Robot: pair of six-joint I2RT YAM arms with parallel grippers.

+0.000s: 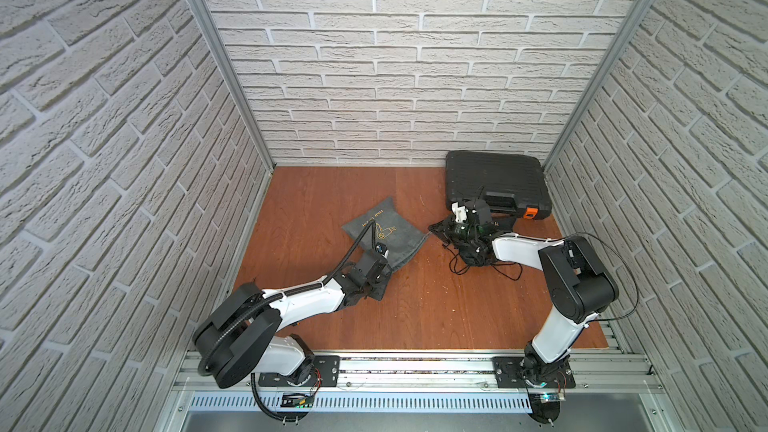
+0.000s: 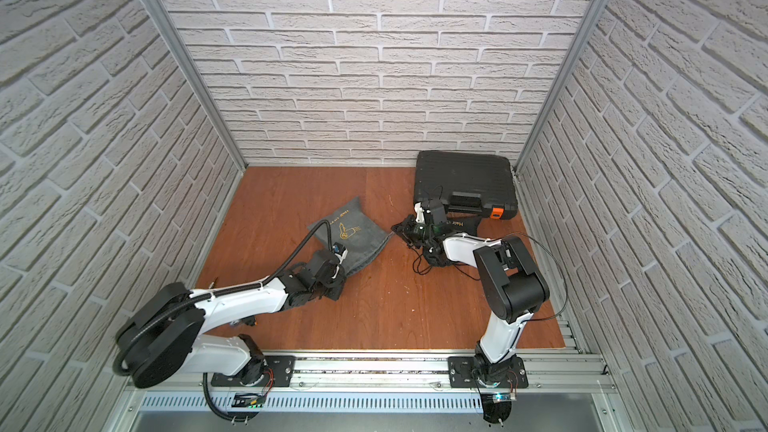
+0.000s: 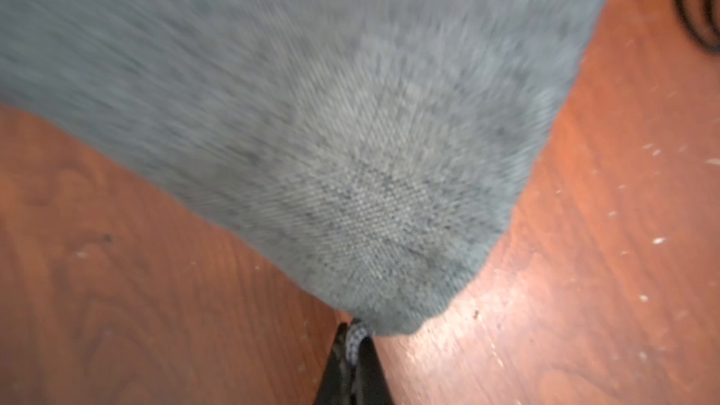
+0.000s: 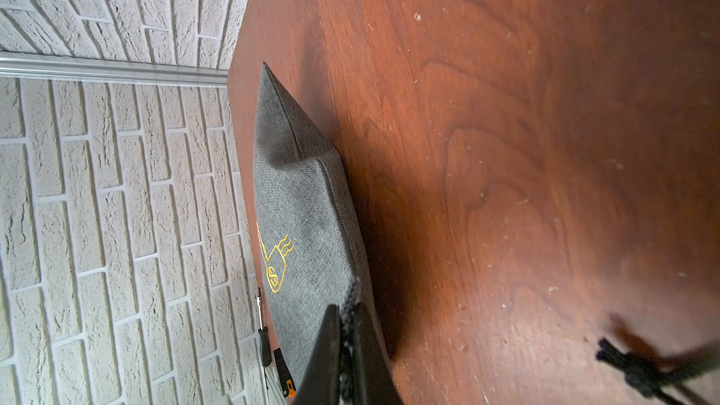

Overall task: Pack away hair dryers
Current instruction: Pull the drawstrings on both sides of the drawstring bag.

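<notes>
No hair dryers show in any view. A grey fabric bag (image 1: pixel 374 226) (image 2: pixel 345 222) with a yellow dryer print lies bulging at mid table, its contents hidden. My left gripper (image 1: pixel 384 280) (image 2: pixel 338 280) is at the bag's near corner. In the left wrist view it (image 3: pixel 356 335) is shut on the speckled drawstring (image 3: pixel 355 338) where it leaves the bag (image 3: pixel 350 130). My right gripper (image 1: pixel 432 228) (image 2: pixel 395 228) is at the bag's right corner. In the right wrist view it (image 4: pixel 348 313) is shut on the drawstring (image 4: pixel 352 294) beside the bag (image 4: pixel 304 208).
A closed black hard case (image 1: pixel 494 180) (image 2: pixel 461 178) with an orange latch (image 1: pixel 530 212) sits at the back right. A black bag (image 2: pixel 469 224) lettered "Hair" lies under my right arm, with a dark heap and loose black cords (image 1: pixel 465 268) (image 4: pixel 639 368) beside it. Brick walls surround the table.
</notes>
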